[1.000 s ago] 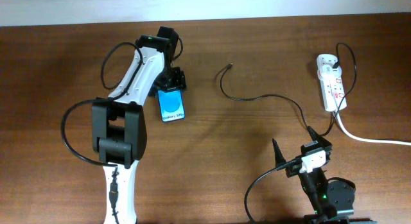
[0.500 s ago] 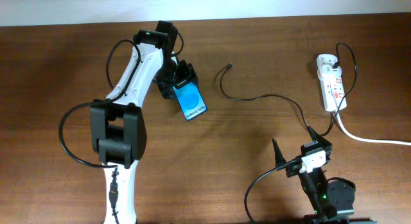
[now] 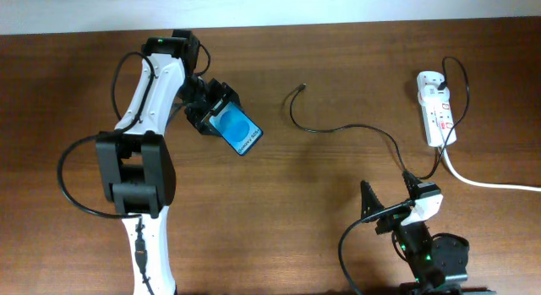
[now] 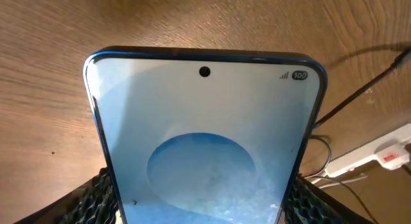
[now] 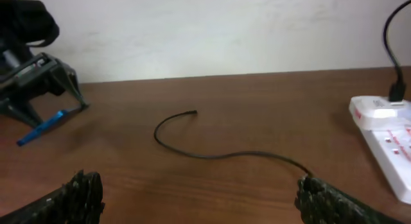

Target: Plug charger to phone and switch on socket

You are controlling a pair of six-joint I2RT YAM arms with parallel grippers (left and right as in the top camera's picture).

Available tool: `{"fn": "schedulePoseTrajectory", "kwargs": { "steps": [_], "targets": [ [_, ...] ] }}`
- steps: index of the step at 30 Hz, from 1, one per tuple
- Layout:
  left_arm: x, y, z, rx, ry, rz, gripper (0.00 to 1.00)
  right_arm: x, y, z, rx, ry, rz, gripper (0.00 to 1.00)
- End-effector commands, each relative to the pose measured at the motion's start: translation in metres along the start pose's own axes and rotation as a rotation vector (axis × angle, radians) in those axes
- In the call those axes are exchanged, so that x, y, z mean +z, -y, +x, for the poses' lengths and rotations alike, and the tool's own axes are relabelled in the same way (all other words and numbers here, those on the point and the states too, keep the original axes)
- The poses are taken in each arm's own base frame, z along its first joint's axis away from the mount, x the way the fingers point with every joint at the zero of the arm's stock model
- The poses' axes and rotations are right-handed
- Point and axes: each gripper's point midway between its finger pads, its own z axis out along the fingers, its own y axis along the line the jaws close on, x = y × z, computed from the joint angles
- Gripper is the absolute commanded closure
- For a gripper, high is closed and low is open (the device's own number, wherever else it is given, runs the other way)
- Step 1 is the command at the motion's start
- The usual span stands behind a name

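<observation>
Over grained wood table, left jaws clamp the glossy phone; right jaws apart.

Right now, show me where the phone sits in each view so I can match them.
Overhead: phone left of centre, upper half, tilted.
Left wrist: phone fills the middle, screen toward the camera.
Right wrist: phone far left, edge-on, a thin blue strip.
Shared landmark: socket, at the right in every view.
</observation>
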Motion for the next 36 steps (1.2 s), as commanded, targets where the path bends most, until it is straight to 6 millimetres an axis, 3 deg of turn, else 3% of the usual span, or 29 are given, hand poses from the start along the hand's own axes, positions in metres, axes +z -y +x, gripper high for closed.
{"fn": "schedulePoseTrajectory", "kwargs": {
  "steps": [1,4,8,11,14,15,16,17,19,21,22,27,29,36],
  "targets": [
    [-0.009,0.011,0.004,-0.028,-0.009,0.044,1.0,-0.002,-0.013,-0.016,0.022,-0.017,-0.057,0.02],
    [-0.007,0.02,0.012,-0.011,-0.041,0.077,1.0,0.005,-0.019,-0.029,0.038,-0.083,-0.08,0.01],
    [-0.014,0.028,0.017,-0.175,-0.119,0.15,1.0,0.033,-0.031,-0.063,0.089,-0.251,-0.131,0.02],
    [-0.025,0.036,0.022,-0.273,-0.209,0.227,1.0,0.069,-0.061,-0.081,0.187,-0.443,-0.322,0.01],
    [-0.031,0.041,0.025,-0.29,-0.253,0.267,1.0,0.087,-0.1,-0.105,0.24,-0.457,-0.621,0.02],
    [-0.031,0.042,0.024,-0.293,-0.251,0.269,1.0,0.096,-0.103,-0.111,0.303,-0.445,-0.651,0.02],
    [-0.03,0.041,0.022,-0.29,-0.235,0.263,1.0,0.11,-0.101,-0.112,0.523,-0.497,-0.614,0.01],
    [-0.028,0.038,0.019,-0.291,-0.213,0.246,1.0,0.12,-0.098,-0.105,0.555,-0.513,-0.608,0.01],
    [-0.02,0.027,0.011,-0.356,-0.138,0.17,1.0,0.15,-0.095,-0.066,0.67,-0.61,-0.502,0.14],
    [-0.011,0.024,0.009,-0.395,-0.071,0.107,1.0,0.171,-0.107,-0.023,0.729,-0.698,-0.378,0.2],
    [-0.007,0.024,0.01,-0.39,-0.055,0.088,1.0,0.173,-0.111,-0.015,0.734,-0.711,-0.343,0.2],
    [0.012,0.036,0.039,-0.344,-0.073,0.036,1.0,0.178,-0.143,0.023,0.672,-0.772,-0.297,0.27],
    [0.014,0.032,0.047,-0.354,-0.088,0.007,1.0,0.178,-0.145,0.031,0.681,-0.797,-0.289,0.36],
    [0.024,0.03,0.056,-0.322,-0.047,-0.056,1.0,0.182,-0.152,0.053,0.674,-0.818,-0.22,0.47]
  ]
}}
